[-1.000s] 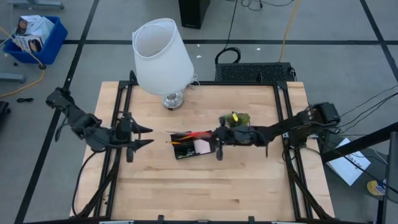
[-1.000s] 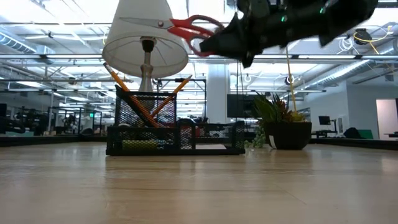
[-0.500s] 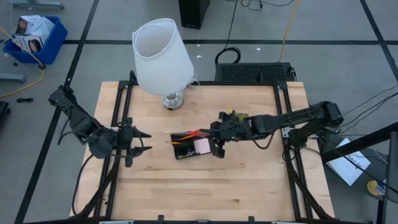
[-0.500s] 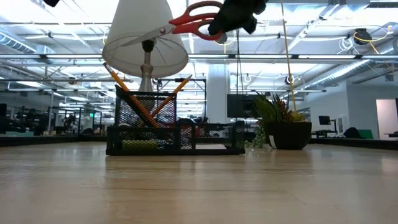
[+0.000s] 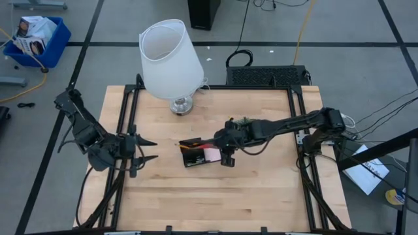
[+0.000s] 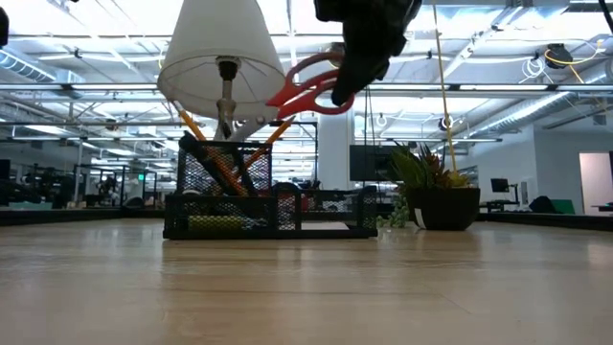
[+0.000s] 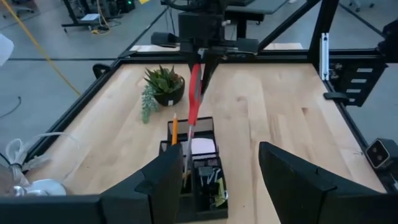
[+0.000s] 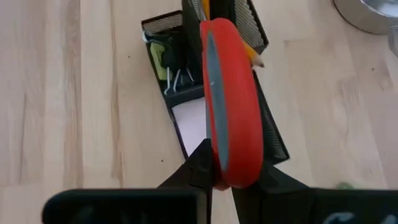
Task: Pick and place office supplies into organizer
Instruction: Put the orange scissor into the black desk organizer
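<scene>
Red-handled scissors (image 5: 208, 140) hang over the mesh organizer (image 5: 196, 156) from above, right gripper (image 5: 225, 139) clamped on the handles. Low view: blades tilt down into the pencil cup. Left gripper (image 7: 214, 180) sits spread apart, idle. They look stiff and light, so holding the handle loop seems right.

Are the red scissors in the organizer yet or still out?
Partly in: the right gripper holds the scissors tilted, blades dipping into the organizer's tall mesh cup, handles above.
</scene>
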You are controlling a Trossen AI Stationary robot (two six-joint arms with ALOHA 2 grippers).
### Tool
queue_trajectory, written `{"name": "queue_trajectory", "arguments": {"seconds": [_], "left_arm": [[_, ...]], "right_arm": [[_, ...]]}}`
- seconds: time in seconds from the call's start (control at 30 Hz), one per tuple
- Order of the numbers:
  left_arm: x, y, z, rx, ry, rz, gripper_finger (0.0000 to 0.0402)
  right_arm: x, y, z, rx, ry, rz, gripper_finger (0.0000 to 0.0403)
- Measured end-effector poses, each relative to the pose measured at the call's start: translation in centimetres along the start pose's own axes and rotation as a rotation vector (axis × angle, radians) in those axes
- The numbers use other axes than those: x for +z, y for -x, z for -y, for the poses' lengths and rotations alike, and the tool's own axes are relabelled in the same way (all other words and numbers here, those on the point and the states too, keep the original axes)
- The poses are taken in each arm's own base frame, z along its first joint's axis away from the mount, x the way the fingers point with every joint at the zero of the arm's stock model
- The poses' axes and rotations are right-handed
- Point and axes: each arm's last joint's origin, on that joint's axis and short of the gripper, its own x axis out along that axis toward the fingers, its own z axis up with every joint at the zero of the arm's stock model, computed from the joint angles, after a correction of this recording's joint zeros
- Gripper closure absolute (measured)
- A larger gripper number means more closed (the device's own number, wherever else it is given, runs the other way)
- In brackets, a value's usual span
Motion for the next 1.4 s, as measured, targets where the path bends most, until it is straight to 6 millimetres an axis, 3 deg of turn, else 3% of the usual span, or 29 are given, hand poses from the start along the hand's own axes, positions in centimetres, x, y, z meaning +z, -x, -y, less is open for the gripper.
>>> {"name": "queue_trajectory", "arguments": {"seconds": [0.33,0.6,0.83,1.13,1.4], "left_arm": [[-0.1,0.1,0.2,-0.010,-0.007,-0.003,0.0185],[-0.1,0.1,0.1,-0.008,0.005,-0.001,0.0185],[-0.2,-0.1,0.4,-0.017,0.008,-0.016,0.0185],[-0.8,-1.1,1.5,-0.004,-0.025,-0.058,0.0185],[-1.3,-2.0,2.4,0.028,-0.038,-0.083,0.0185]], "right_arm": [[0.5,-0.1,0.2,0.028,0.113,0.041,0.0366],[2.0,0.0,0.2,0.006,0.170,0.192,0.0312],[1.7,0.2,0.2,-0.020,0.164,0.170,0.0263],[-0.7,0.8,-0.8,-0.154,0.116,-0.008,0.0261],[-2.4,-1.9,-1.7,-0.068,0.049,0.058,0.0261]]}}
